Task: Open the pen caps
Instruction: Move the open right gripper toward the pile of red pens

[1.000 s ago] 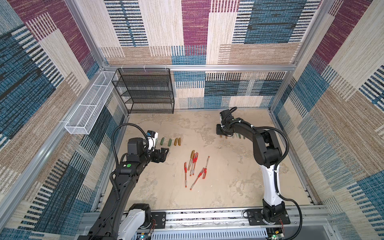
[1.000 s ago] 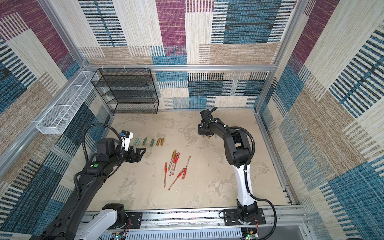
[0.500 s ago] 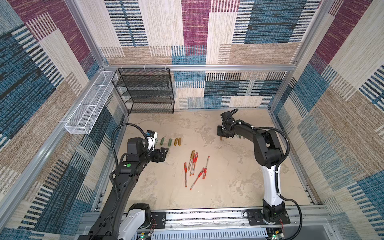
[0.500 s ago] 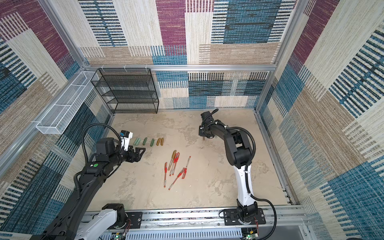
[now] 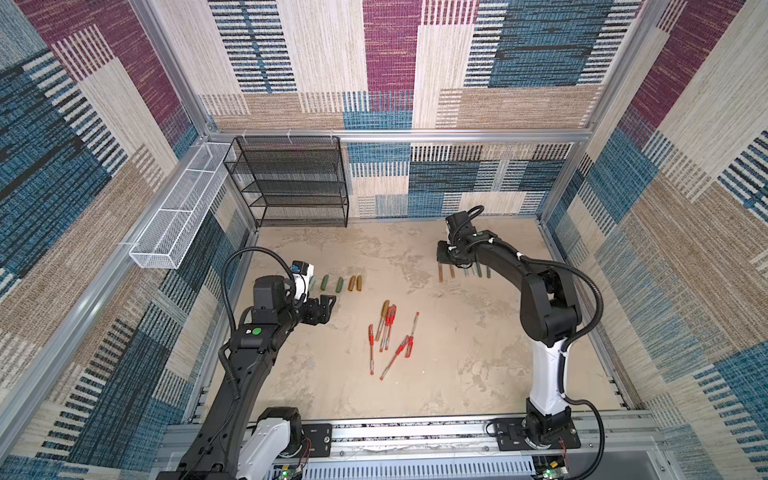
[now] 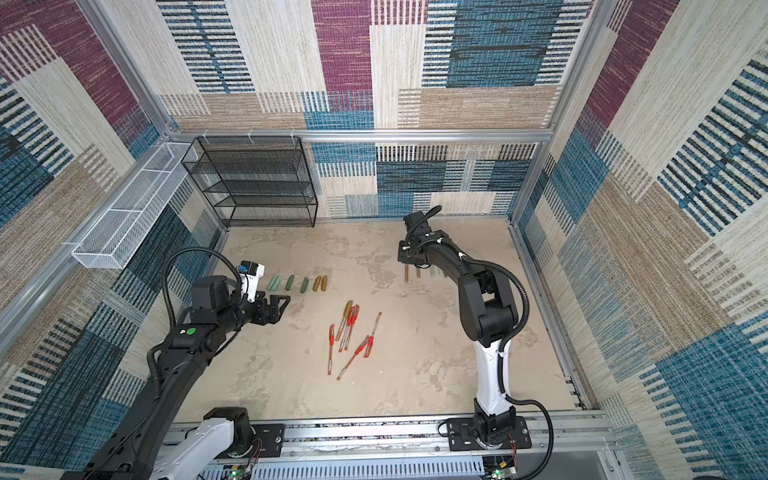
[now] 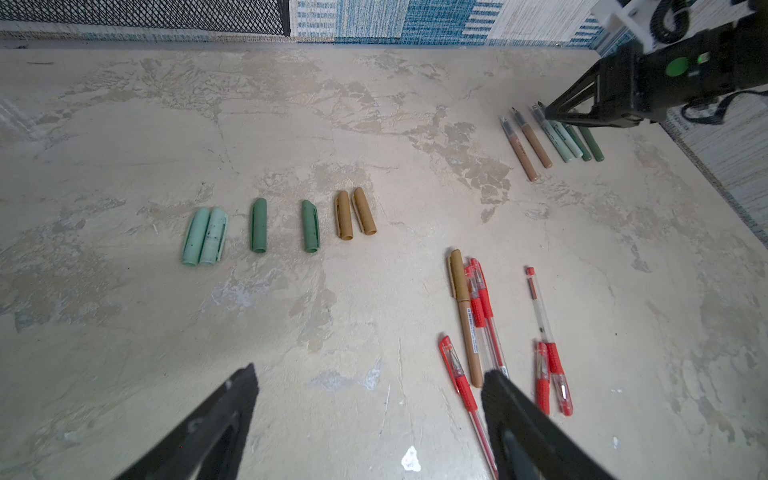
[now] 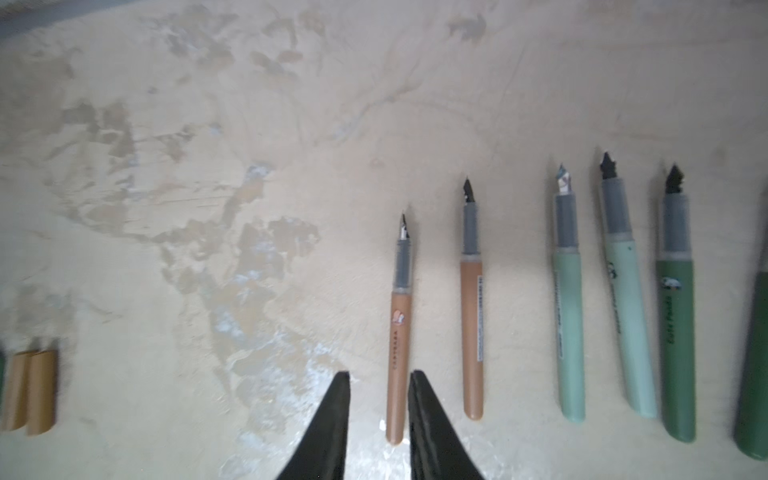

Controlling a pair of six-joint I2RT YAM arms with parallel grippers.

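I am keeping nothing in my left gripper [image 7: 370, 374]: its fingers are spread wide above the beige table [image 7: 124, 124], at the bottom of the left wrist frame. The loose pen caps [image 7: 309, 226] are lying in a row across mid-frame, two pale mint, two dark green and two gold-brown; in a top view the row is sitting left of centre. Lower right, the red pens [image 7: 478, 299] are lying in a loose cluster, with one capped gold-brown pen [image 7: 461, 307] among them. My right gripper [image 8: 379, 374] is rising narrowly parted above the rear end of a tan barrel [image 8: 399, 332], which is lying flat beside five other uncapped pens [image 8: 569, 311].
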